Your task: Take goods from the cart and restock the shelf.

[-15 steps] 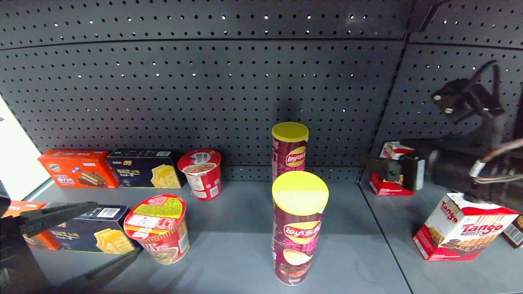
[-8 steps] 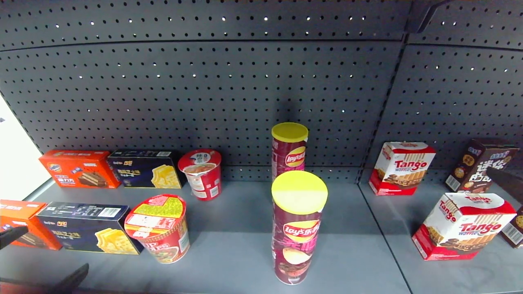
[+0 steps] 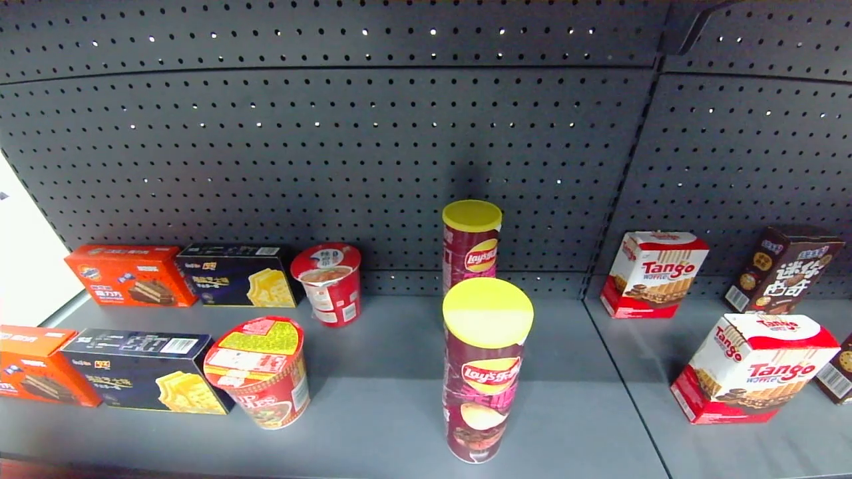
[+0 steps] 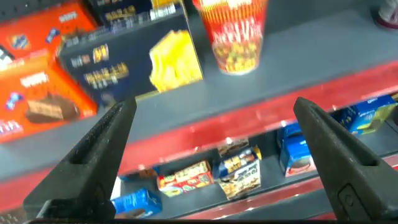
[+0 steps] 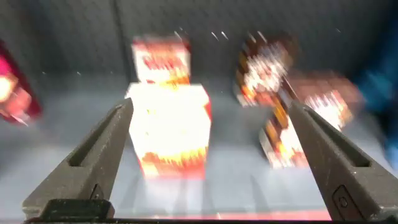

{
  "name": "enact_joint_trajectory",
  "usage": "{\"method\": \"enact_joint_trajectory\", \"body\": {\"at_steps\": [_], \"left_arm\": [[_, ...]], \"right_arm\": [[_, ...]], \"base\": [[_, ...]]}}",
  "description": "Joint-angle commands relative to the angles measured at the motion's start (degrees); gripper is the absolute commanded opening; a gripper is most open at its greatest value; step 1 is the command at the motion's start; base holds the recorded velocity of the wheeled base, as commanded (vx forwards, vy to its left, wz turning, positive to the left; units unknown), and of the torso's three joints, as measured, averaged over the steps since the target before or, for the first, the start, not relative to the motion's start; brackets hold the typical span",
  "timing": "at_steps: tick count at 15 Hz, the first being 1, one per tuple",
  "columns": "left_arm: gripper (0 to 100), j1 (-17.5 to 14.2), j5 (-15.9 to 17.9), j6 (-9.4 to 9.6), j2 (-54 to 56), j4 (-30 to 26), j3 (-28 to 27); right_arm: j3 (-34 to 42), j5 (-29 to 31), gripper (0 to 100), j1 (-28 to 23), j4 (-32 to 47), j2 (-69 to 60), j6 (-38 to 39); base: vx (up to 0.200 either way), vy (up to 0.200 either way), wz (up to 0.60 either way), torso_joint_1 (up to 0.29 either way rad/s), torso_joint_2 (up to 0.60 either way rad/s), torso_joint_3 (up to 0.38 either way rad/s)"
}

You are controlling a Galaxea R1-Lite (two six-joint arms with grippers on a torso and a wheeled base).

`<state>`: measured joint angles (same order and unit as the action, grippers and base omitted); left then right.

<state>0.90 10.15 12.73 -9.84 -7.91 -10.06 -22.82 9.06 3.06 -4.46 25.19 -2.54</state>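
The grey shelf (image 3: 389,406) holds two maroon chip cans with yellow lids, one at the front (image 3: 488,372) and one behind it (image 3: 472,246). Left of them stand a front noodle cup (image 3: 256,372) and a rear noodle cup (image 3: 327,283). My left gripper (image 4: 214,106) is open and empty, in front of the shelf's red edge (image 4: 249,118), facing the noodle cup (image 4: 233,31) and a dark blue box (image 4: 130,59). My right gripper (image 5: 211,111) is open and empty, facing a white and red wafer box (image 5: 169,127).
Orange boxes (image 3: 33,372) and dark blue boxes (image 3: 143,369) fill the left end. Two wafer boxes (image 3: 755,369) and a dark brown box (image 3: 782,269) stand in the right bay. A lower shelf with small packets (image 4: 236,171) lies below the red edge. Bare shelf lies beside the cans.
Both arms have drawn back out of the head view, the left off the lower left and the right off the right side. The goods on the shelf have not moved.
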Motion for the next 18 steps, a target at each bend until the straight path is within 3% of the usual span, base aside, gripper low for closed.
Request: {"method": "enact_joint_trajectory", "body": {"at_steps": [1, 3, 5, 7, 9, 10, 12, 14, 16, 18], "left_arm": [[100, -0.37, -0.40, -0.95, 9.84, -2.72, 2.32], [100, -0.37, -0.31, -1.21, 9.84, -2.64, 2.76], [100, -0.37, -0.14, -1.30, 9.84, -1.93, 4.43], [100, -0.37, 0.22, -3.59, 9.84, -0.70, 4.70], [100, -0.37, 0.92, -5.87, 9.84, -0.53, 4.87], [100, -0.37, 1.01, -6.66, 9.84, -0.53, 4.87], [100, -0.37, 0.92, -10.62, 9.84, -0.09, 5.05], [100, -0.37, 0.22, -10.97, 9.75, 0.09, 4.96], [100, -0.37, -3.21, -10.79, 9.75, 0.09, 5.05], [100, -0.37, -11.21, -10.71, 9.75, 0.18, 5.05]], "right_arm": [[2.69, -3.43, 100, -8.33, 10.00, -14.90, 0.43], [3.48, -6.25, 100, -10.00, 14.13, -19.56, 0.25], [6.12, -7.48, 100, -10.00, 12.72, -20.09, 0.16], [15.09, -9.76, 100, -10.00, 9.38, -20.09, -0.10], [22.82, -9.50, 100, -10.00, -0.64, -20.09, -0.28], [22.82, -9.15, 100, -10.00, -0.28, -20.09, -0.10], [22.73, -8.00, 100, -10.00, 0.59, -20.09, 1.83], [22.65, -6.95, 100, -10.00, 0.68, -20.09, 0.43], [22.73, -1.24, 100, -10.00, 0.51, -20.09, 0.87], [22.65, 2.19, 100, -10.00, 0.77, -20.09, 1.31]], "base": [[0.000, 0.000, 0.00, 0.000, 0.00, 0.000], [0.000, 0.000, 0.00, 0.000, 0.00, 0.000], [0.000, 0.000, 0.00, 0.000, 0.00, 0.000], [0.000, 0.000, 0.00, 0.000, 0.00, 0.000], [0.000, 0.000, 0.00, 0.000, 0.00, 0.000], [0.000, 0.000, 0.00, 0.000, 0.00, 0.000], [0.000, 0.000, 0.00, 0.000, 0.00, 0.000], [0.000, 0.000, 0.00, 0.000, 0.00, 0.000], [0.000, 0.000, 0.00, 0.000, 0.00, 0.000], [0.000, 0.000, 0.00, 0.000, 0.00, 0.000]]}}
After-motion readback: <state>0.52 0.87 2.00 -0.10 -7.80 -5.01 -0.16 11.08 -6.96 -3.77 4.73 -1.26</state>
